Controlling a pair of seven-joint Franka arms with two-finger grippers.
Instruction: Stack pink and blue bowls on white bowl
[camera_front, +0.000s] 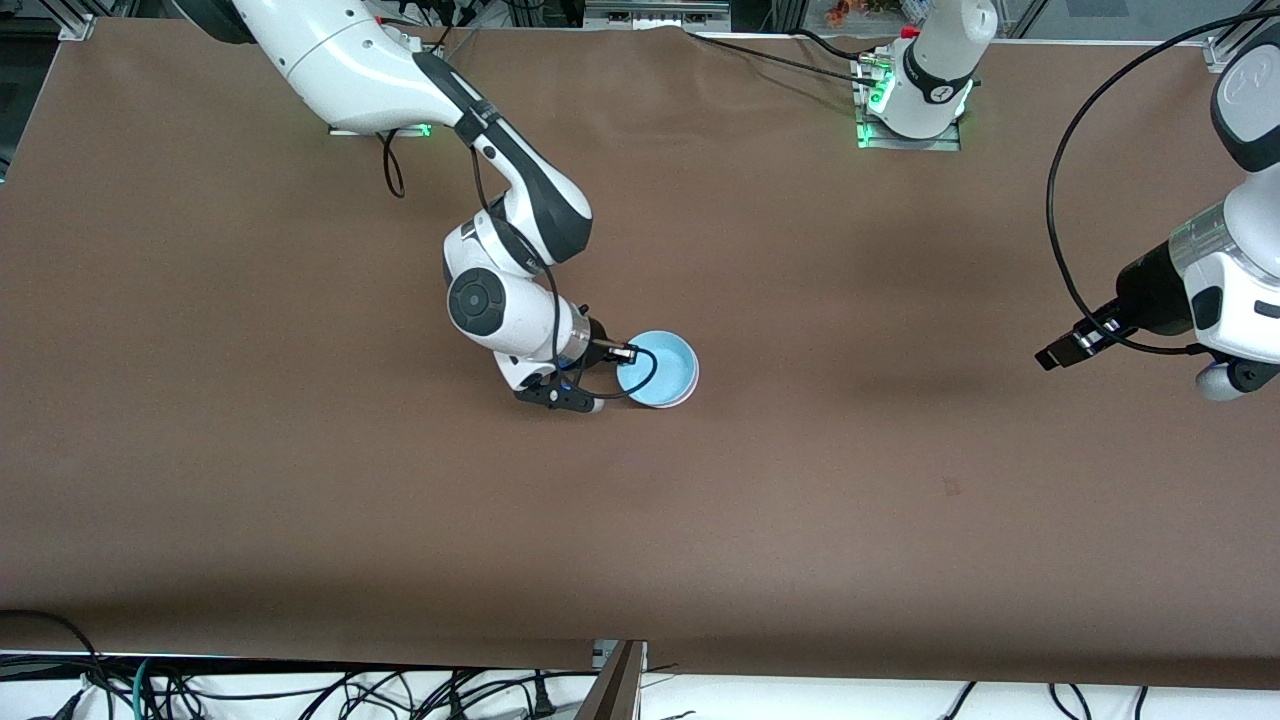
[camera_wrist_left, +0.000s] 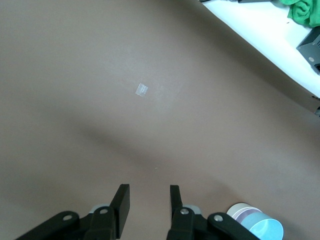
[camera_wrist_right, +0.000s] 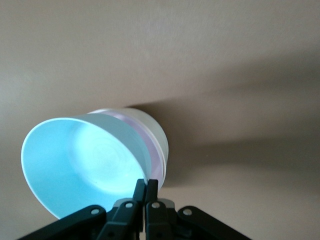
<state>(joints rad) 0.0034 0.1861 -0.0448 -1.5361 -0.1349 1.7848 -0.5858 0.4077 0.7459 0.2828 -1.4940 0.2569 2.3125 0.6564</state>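
Blue bowl (camera_wrist_right: 85, 167), nested in the pink bowl (camera_wrist_right: 159, 156) and white bowl (camera_wrist_right: 145, 122) mid-table, seems pinched at its rim by the closed right gripper (camera_wrist_right: 145, 192), so lifting could topple the stack; the left gripper (camera_wrist_left: 149, 202) waits open.

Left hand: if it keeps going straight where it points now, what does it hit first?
Probably just bare table. The left hand is open, with nothing ahead of it; the stacked bowls sit off to one side, though depth is unclear.

Blue bowl (camera_front: 662, 366) atop pink (camera_wrist_right: 159, 156), white (camera_wrist_right: 145, 122)
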